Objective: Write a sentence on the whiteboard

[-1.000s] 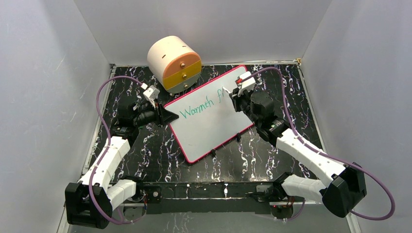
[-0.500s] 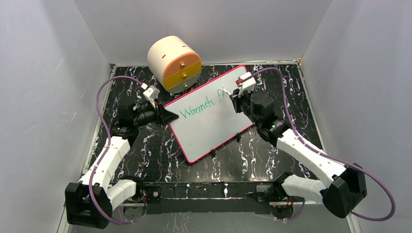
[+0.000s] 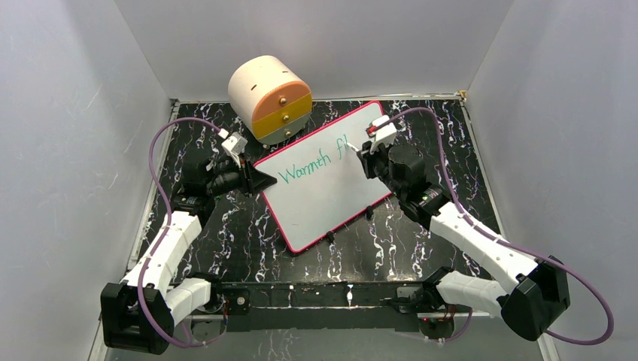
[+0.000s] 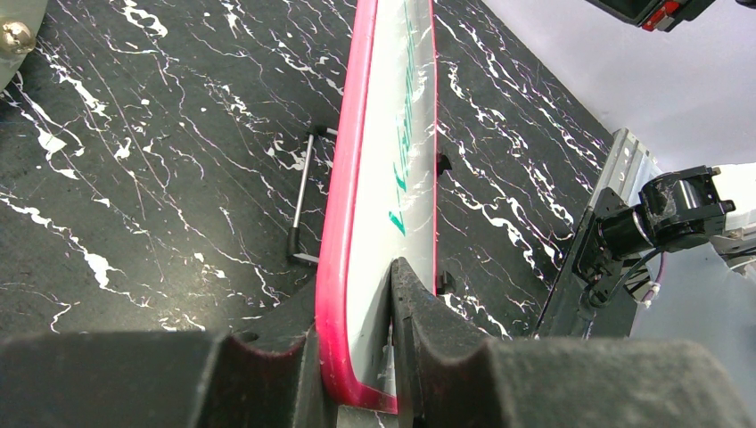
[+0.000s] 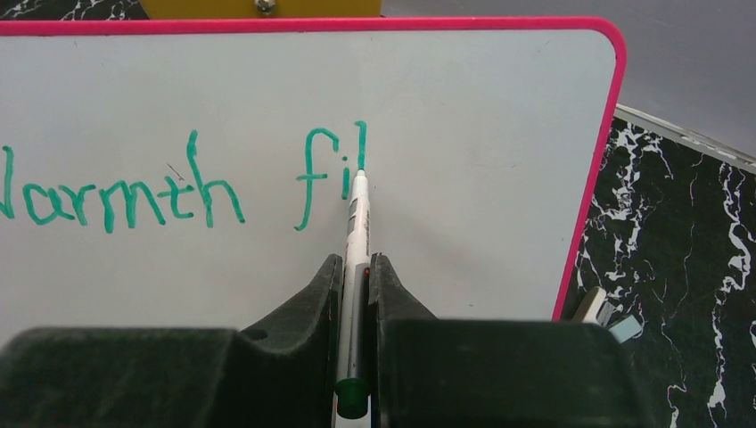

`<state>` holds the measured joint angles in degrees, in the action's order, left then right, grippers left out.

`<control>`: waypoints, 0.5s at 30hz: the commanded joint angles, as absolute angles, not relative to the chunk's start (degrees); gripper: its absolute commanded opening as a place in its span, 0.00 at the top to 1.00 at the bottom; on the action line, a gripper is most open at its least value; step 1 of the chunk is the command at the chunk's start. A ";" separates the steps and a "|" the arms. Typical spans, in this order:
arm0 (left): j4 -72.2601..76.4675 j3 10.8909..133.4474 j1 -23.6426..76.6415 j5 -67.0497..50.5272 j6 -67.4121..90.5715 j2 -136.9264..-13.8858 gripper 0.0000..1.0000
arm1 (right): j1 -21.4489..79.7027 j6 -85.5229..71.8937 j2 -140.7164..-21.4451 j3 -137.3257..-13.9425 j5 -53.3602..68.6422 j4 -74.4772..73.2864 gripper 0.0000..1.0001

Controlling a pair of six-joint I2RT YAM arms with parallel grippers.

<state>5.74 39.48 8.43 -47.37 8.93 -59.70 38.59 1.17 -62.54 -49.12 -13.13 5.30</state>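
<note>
The whiteboard (image 3: 323,188), white with a red-pink rim, lies tilted on the black marbled table. Green writing on it (image 3: 305,166) reads "Warmth fil" in one line, also in the right wrist view (image 5: 205,183). My left gripper (image 3: 259,179) is shut on the board's left corner; the left wrist view shows the rim (image 4: 343,267) pinched between its pads. My right gripper (image 3: 363,154) is shut on a white marker with a green end (image 5: 357,241). The marker's tip touches the board at the foot of the "l".
A cream and orange cylindrical drawer box (image 3: 269,98) stands at the back, just beyond the board's far edge. Small black clips (image 3: 330,237) stick out along the board's near edge. Grey walls enclose the table on three sides.
A green "l" stroke has appeared after "fi". My right gripper with the marker has barely moved. The left arm has not moved.
</note>
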 commanded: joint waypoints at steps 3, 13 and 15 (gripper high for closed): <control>-3.96 36.38 10.11 -40.13 -2.02 -62.51 1.00 | 38.28 0.44 -60.89 -47.91 -12.57 3.77 1.00; -3.96 36.34 10.11 -40.11 -1.98 -62.40 1.00 | 38.29 -1.23 -59.63 -47.24 -12.30 2.43 1.00; -3.98 36.26 10.11 -40.09 -2.00 -62.41 1.00 | 38.23 -1.23 -59.36 -47.09 -12.85 2.37 1.00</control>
<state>5.74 39.48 8.45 -47.40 8.88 -59.70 38.59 -0.30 -60.86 -47.64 -13.08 2.57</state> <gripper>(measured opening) 0.196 0.177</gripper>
